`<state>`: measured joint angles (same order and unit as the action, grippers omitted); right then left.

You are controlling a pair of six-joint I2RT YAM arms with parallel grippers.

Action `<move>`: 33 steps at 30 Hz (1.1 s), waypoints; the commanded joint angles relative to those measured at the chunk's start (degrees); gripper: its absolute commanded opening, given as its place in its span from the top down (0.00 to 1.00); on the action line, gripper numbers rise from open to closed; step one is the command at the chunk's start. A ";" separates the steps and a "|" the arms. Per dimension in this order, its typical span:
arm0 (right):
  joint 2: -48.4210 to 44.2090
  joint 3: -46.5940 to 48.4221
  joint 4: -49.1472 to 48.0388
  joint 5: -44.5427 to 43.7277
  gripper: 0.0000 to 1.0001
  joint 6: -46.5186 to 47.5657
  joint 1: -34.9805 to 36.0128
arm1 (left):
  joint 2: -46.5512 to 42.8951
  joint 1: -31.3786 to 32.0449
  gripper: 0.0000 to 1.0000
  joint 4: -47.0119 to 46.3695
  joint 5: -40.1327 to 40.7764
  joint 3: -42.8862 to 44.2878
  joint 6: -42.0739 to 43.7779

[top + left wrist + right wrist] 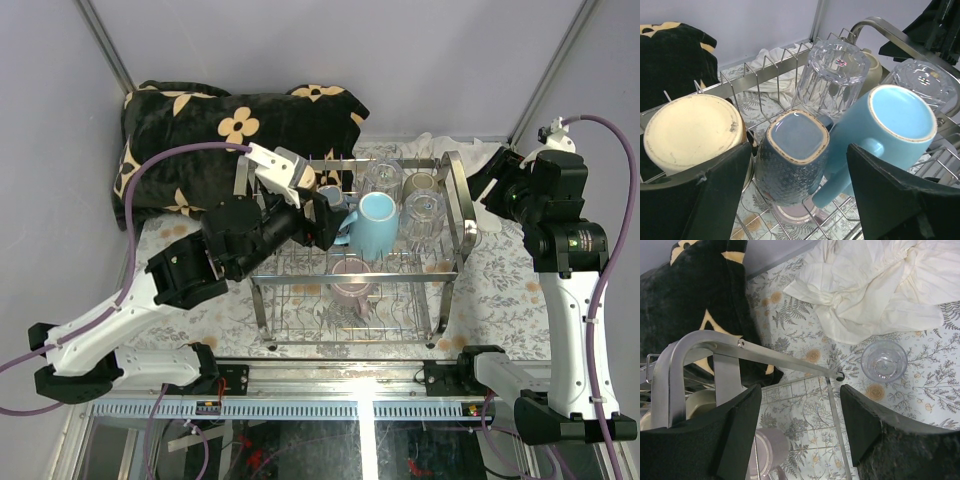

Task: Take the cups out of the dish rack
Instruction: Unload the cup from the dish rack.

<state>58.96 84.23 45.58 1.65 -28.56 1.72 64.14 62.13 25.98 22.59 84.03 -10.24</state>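
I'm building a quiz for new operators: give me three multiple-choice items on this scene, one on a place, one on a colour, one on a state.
1. Where does the clear glass outside the dish rack stand? A) on the floral mat beside the white cloth B) on a wooden shelf C) in a sink
2. What colour is the mug between the fingers of the left tool? A) pink B) grey-blue C) cream
3. How is the right tool? A) shut on a glass B) shut on a spoon C) open, empty
Answers: A, the mat pattern shows around it; B, its textured sides are grey-blue; C, its fingers stand apart with nothing between.
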 commanded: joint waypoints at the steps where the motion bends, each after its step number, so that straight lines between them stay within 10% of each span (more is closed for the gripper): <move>1: -0.92 -0.12 -1.79 1.18 0.29 -0.01 0.04 | 0.55 -0.39 0.23 -4.61 1.63 -1.59 0.42; 33: -1.57 -1.60 -1.54 0.90 0.29 0.00 0.04 | 4.16 -0.36 0.23 -7.73 3.86 -5.11 1.35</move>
<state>58.41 82.94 45.60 1.63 -28.56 1.72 68.10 61.71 20.14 26.11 80.23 -10.15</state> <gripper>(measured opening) 0.711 0.784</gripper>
